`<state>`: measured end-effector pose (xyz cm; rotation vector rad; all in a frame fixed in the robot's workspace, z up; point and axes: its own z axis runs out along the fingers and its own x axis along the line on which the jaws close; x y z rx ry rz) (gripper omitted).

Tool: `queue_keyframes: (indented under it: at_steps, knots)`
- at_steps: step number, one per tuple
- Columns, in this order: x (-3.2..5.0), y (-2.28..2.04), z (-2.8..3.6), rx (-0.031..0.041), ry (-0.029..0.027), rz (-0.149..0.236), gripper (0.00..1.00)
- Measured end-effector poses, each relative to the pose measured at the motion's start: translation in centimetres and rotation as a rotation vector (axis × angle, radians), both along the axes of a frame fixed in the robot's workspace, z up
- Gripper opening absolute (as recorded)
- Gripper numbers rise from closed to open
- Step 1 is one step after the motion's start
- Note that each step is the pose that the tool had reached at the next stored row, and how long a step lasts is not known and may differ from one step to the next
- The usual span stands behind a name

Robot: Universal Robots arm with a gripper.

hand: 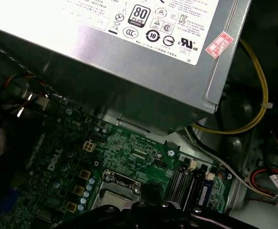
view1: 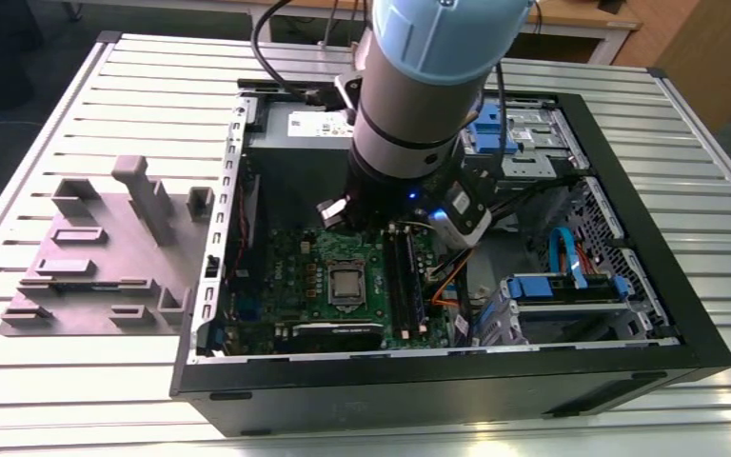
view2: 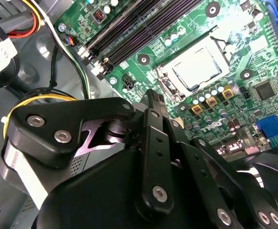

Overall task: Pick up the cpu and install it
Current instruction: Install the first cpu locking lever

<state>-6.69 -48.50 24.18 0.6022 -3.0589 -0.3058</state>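
- The cpu (view2: 197,68) already sits in its socket on the green board (view1: 292,274).
- Gripper (view2: 150,102) hangs above; it's shut, not spread.
- Installing seems nearly done; securing likely remains.

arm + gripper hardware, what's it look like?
The arm is a thick silver-grey cylinder with a pale blue cap, a black band and black cables at its top. In the second wrist view, the gripper is glossy black linkage bars with silver screws.
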Motion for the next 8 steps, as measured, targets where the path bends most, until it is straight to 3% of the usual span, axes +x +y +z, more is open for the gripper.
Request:
queue_keyframes:
  at_steps: [8]
  knots:
    - [0.17, -0.47, -0.36, -0.0018, -0.0001, -0.002, 0.1]
